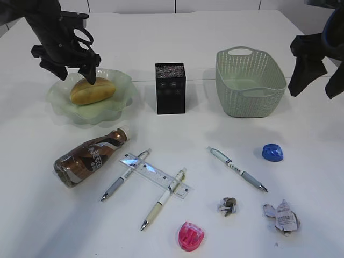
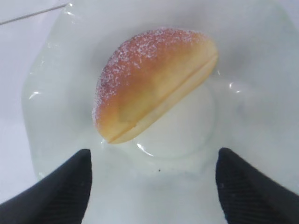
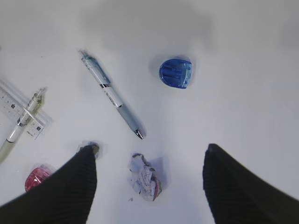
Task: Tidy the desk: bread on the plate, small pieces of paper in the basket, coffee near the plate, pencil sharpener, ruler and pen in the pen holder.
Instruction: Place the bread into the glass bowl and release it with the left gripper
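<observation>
The left pincer (image 1: 75, 71) hangs at the upper left of the exterior view, just over the bread (image 1: 92, 90), its fingers spread wide and gripping nothing. In the left wrist view the bread (image 2: 154, 81) lies on the plate (image 2: 51, 93), clear of both fingertips (image 2: 65, 186) at the bottom corners, with bare plate all round it inside the wavy rim.

The right pincer (image 1: 318, 75) hovers at the upper right edge of the frame, also wide and empty, beside the basket (image 1: 250, 81).

The pen holder (image 1: 170, 88) stands between plate and basket, with open worktop (image 1: 215, 134) in front of it.

Lower left, the coffee bottle (image 1: 91, 156) lies on its side, near the plate's front rim. Two pens (image 1: 124, 174) (image 1: 164, 199) cross a ruler (image 1: 156, 176) at lower centre. A third pen (image 1: 237, 169) lies alone at right of centre.

The blue sharpener (image 1: 272, 152) sits apart at right; the pink sharpener (image 1: 191, 236) is near the bottom edge. Two paper scraps (image 1: 228, 206) (image 1: 281, 216) lie at lower right.
</observation>
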Controlling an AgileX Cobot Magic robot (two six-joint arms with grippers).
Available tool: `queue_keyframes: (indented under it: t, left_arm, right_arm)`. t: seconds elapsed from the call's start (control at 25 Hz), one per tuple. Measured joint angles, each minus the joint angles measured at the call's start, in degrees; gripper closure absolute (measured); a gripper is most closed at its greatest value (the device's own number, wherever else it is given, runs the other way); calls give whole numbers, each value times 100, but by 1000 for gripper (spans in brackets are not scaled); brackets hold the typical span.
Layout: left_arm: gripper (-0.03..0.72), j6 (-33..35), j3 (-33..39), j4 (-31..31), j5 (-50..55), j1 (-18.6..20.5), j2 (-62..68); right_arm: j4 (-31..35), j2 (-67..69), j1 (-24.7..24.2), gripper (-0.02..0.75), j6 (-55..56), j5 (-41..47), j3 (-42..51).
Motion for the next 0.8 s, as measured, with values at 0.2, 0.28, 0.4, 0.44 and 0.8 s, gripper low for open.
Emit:
queue_keyframes:
  t: [0.2,0.28,0.4,0.44,0.8]
  left_arm:
    - [101,3,0,41,657,0,-228]
    - [104,3,0,98,710,0,-333]
    - [118,3,0,129,779,0,-544]
    - [124,3,0,129,783,0,-629]
    - [153,3,0,-317,816,0,-1440]
  right_arm:
    - [236,0,0,187,0,0,0]
    - [305,0,0,187,0,0,0]
    - [392,0,0,187,0,0,0]
    - [400,0,0,187,0,0,0]
    - [567,0,144,187,-133,0,0]
